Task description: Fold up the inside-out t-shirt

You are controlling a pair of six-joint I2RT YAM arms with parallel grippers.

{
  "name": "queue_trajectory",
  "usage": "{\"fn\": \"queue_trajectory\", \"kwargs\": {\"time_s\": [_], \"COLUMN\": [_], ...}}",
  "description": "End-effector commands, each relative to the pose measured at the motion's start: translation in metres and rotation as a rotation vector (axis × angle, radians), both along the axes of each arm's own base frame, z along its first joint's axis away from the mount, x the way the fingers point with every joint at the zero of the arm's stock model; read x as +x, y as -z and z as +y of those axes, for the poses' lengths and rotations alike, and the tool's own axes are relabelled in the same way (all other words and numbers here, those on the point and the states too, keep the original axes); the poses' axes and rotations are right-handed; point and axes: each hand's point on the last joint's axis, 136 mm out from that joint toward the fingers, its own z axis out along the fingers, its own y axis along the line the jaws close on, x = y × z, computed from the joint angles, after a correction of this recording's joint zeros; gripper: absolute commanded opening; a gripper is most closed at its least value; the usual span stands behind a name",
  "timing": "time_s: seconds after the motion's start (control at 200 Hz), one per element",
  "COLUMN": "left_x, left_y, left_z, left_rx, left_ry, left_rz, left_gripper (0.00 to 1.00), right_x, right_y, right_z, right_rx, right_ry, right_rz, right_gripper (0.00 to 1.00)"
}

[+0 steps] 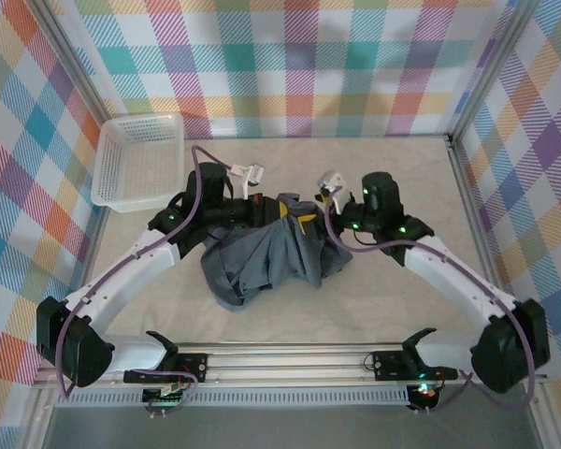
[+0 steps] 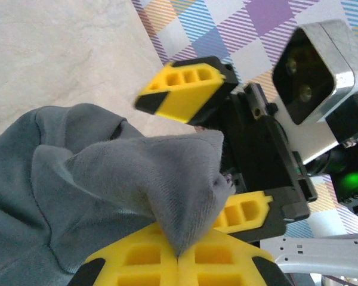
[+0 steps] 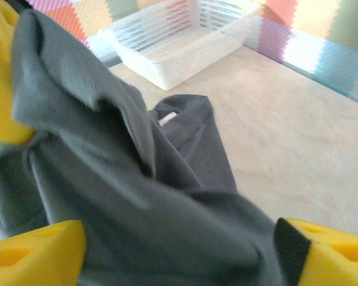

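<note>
Pinching a fold of the t-shirt (image 1: 262, 262), the left jaws are closed tight. The right jaws gape around cloth.

One t-shirt (image 1: 262, 267), one white basket (image 1: 138, 161) at the far left, and two grippers: the left gripper (image 1: 262, 208) and the right gripper (image 1: 305, 223).
</note>
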Motion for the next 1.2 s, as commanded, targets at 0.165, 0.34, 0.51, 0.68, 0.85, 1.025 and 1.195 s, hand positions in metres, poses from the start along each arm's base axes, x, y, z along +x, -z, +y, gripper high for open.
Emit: {"fn": "queue_trajectory", "kwargs": {"time_s": [0.165,0.34,0.51,0.68,0.85,1.025,1.195], "left_x": [0.016,0.034,0.021,0.006,-0.024,-0.04,-0.055], "left_y": [0.001,0.072,0.065,0.044,0.066,0.115,0.141], "left_z": [0.051,0.13,0.117,0.114,0.062,0.108,0.101], "left_rx": [0.182,0.332,0.188,0.075,0.033,0.371,0.445], "left_ry": [-0.223,-0.475,-0.406,-0.414,-0.36,-0.507,-0.481], "left_rz": [-0.06,0.099,0.095,0.103,0.369,0.382,0.404], "left_gripper": [0.0,0.08,0.33,0.42,0.57,0.64,0.64], "right_x": [-0.033,-0.062,-0.068,-0.068,-0.115,-0.15,-0.082], "right_y": [-0.05,-0.095,-0.085,-0.059,0.02,0.083,0.036], "right_z": [0.018,-0.015,-0.02,-0.02,0.004,0.024,-0.013], "right_rx": [0.23,0.492,0.531,0.477,0.097,-0.051,0.114], "right_ry": [-0.196,-0.248,-0.224,-0.207,-0.298,-0.397,0.115], "right_rz": [0.085,0.162,0.224,0.239,0.244,0.48,0.408], "right_gripper": [0.0,0.0,0.0,0.0,0.07,0.31,0.76]}}
